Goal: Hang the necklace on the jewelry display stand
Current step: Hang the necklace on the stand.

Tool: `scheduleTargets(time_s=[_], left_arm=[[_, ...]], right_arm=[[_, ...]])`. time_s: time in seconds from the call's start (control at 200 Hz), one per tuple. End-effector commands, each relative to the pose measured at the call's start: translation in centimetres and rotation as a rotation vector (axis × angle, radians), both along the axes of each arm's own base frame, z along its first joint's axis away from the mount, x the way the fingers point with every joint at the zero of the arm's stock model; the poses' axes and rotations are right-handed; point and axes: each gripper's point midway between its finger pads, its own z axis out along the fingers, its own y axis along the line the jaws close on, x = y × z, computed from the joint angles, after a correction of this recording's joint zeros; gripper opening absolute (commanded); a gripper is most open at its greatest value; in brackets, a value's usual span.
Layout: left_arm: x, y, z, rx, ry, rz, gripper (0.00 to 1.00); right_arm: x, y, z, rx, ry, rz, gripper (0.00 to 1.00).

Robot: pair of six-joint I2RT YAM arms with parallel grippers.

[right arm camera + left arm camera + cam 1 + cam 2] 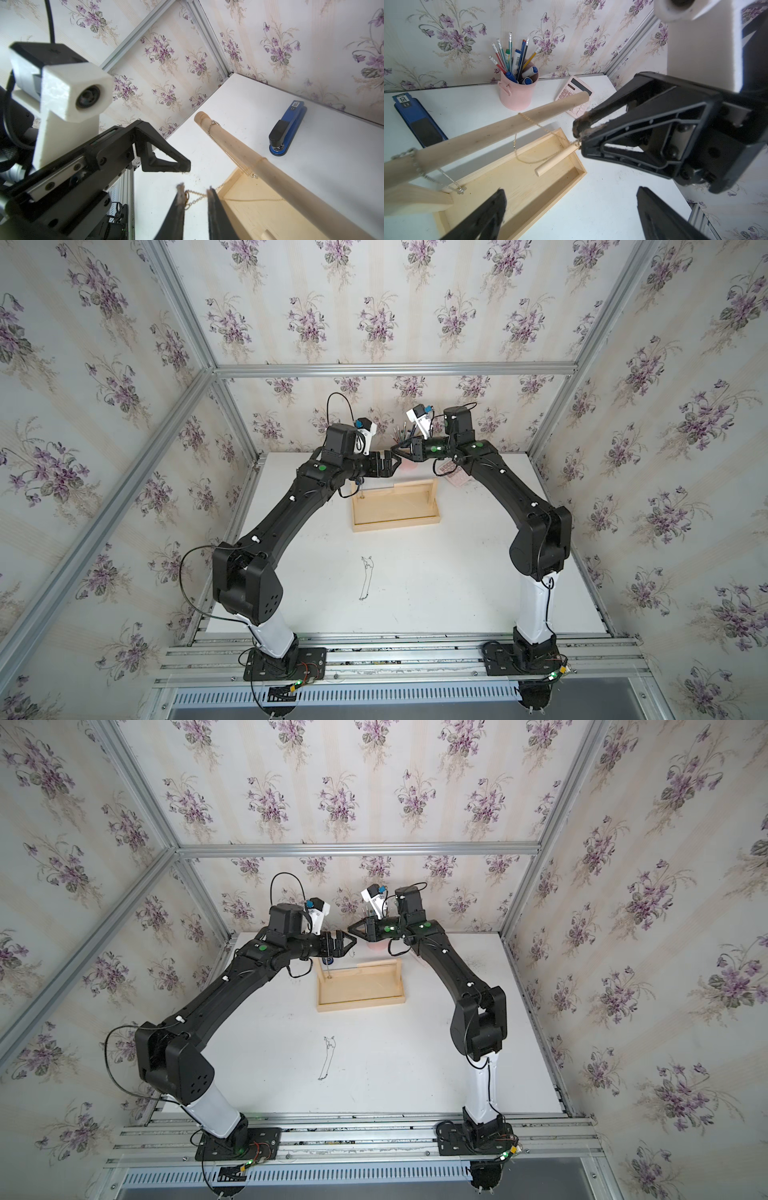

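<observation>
In a top view the jewelry display stand (395,526) runs crosswise on the counter (436,580). Left wrist: left end effector (570,195) spread; necklace (538,124) draped over the stand's upper bar; stapler (419,122) label seems to read "50". Right wrist: right end effector (195,190) narrowly parted, chain strung across its tips.

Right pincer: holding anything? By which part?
Gold necklace, by its ring end: the chain spans the narrow gap between the right pincer tips, slack to the stand bar. Pinched or merely snagged: cannot tell. Left pincer open, empty.

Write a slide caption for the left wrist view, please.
Gold necklace draped over the jewelry display stand, one end at the right gripper's jaws.
</observation>
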Motion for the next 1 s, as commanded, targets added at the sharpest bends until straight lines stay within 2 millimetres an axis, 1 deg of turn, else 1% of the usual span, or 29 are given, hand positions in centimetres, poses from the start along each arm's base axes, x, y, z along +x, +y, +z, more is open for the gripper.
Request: scheduleTargets(time_s=[0.0,0.05,0.12,0.2,0.235,0.365,0.45,0.54,0.649,0.664,0.724,0.774,0.824,0.924,0.959,0.994], left_arm=[[-0.9,1.3,-0.9,0.055,0.032,0.036,1.0],[-1.1,2.1,-1.2,0.08,0.036,0.071,1.0],[-1.6,2.6,-1.4,0.096,0.043,0.087,1.0],[-1.9,3.3,-1.4,0.11,0.043,0.113,1.0],[-1.9,3.5,-1.5,0.119,0.044,0.123,1.0],[-1.6,4.3,-1.3,0.14,0.04,0.165,1.0],[-1.6,4.5,-1.3,0.138,0.033,0.173,1.0],[-1.6,4.6,-1.6,0.139,0.036,0.178,1.0],[-1.6,5.0,-2.0,0.143,0.041,0.19,1.0],[-1.6,5.1,-2.1,0.144,0.043,0.193,1.0],[-1.6,5.4,-2.3,0.144,0.043,0.205,1.0],[-1.5,5.7,-2.4,0.145,0.044,0.217,1.0],[-1.3,6.1,-2.5,0.149,0.049,0.233,1.0],[-0.9,6.7,-2.5,0.149,0.045,0.264,0.98],[-0.8,6.7,-2.4,0.145,0.042,0.272,0.95],[-0.7,6.9,-2.3,0.14,0.039,0.281,0.88]], right_arm=[[-0.3,-0.2,0.8,-0.024,-0.035,-0.032,0.22],[-0.5,-0.3,0.9,-0.029,-0.038,-0.046,0.22],[-0.5,-0.7,0.8,-0.036,-0.044,-0.068,0.22],[-0.4,-0.7,0.9,-0.035,-0.052,-0.072,0.23],[-0.3,-0.6,0.7,-0.038,-0.046,-0.065,0.23],[0.4,-0.1,-0.7,-0.05,-0.01,-0.056,0.22],[0.7,0.1,-1.1,-0.05,-0.002,-0.053,0.22],[1.2,0.4,-0.8,-0.044,-0.014,-0.05,0.23],[2.2,0.9,-0.8,-0.055,-0.023,-0.054,0.22],[2.4,1.0,-0.5,-0.055,-0.033,-0.054,0.22],[3.0,1.3,-0.8,-0.073,-0.038,-0.06,0.21],[3.5,1.6,-1.1,-0.09,-0.048,-0.068,0.2],[4.0,1.8,-1.9,-0.115,-0.047,-0.082,0.18],[5.1,1.4,-3.3,-0.168,-0.051,-0.134,0.14],[5.2,1.3,-3.9,-0.188,-0.048,-0.146,0.14],[5.3,1.2,-4.4,-0.206,-0.047,-0.156,0.13]])
